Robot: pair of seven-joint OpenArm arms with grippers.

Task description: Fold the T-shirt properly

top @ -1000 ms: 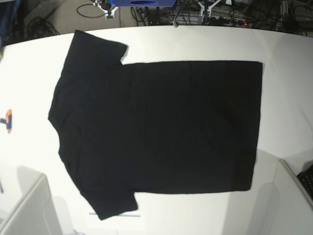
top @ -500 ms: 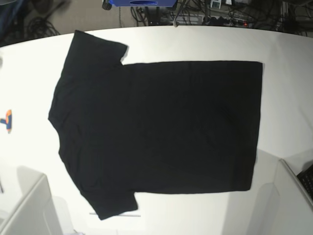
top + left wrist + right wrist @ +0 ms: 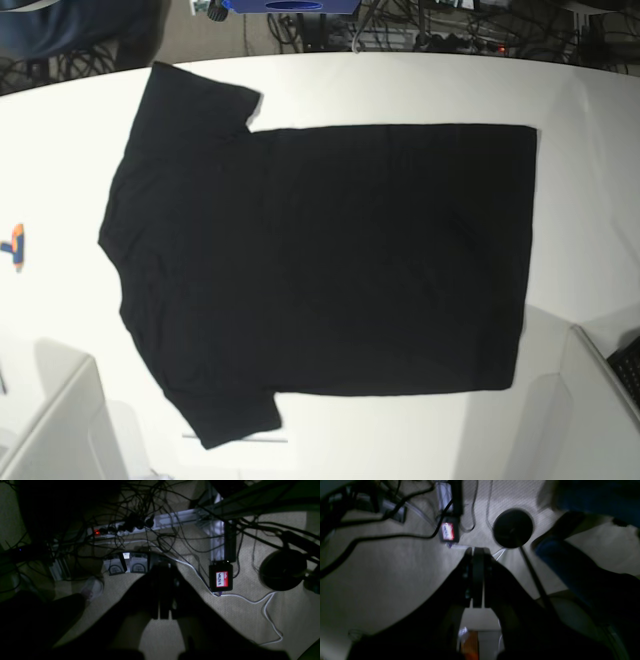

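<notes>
The black T-shirt (image 3: 320, 260) lies spread flat on the white table (image 3: 420, 85), plain side up, collar and sleeves to the left, hem to the right. No gripper shows in the base view. In the left wrist view my left gripper (image 3: 162, 592) hangs over the carpeted floor with its dark fingers pressed together and nothing between them. My right gripper (image 3: 476, 577) in the right wrist view is likewise shut and empty, above the floor. The T-shirt shows in neither wrist view.
A small orange and blue object (image 3: 14, 245) lies at the table's left edge. White box-like objects stand at the front left (image 3: 55, 430) and front right (image 3: 590, 410). Cables and a power strip (image 3: 120, 528) crowd the floor, with a round black stand base (image 3: 513, 528) nearby.
The T-shirt has not moved. Behind the table's far left edge, a dark blue shape has come into view.
</notes>
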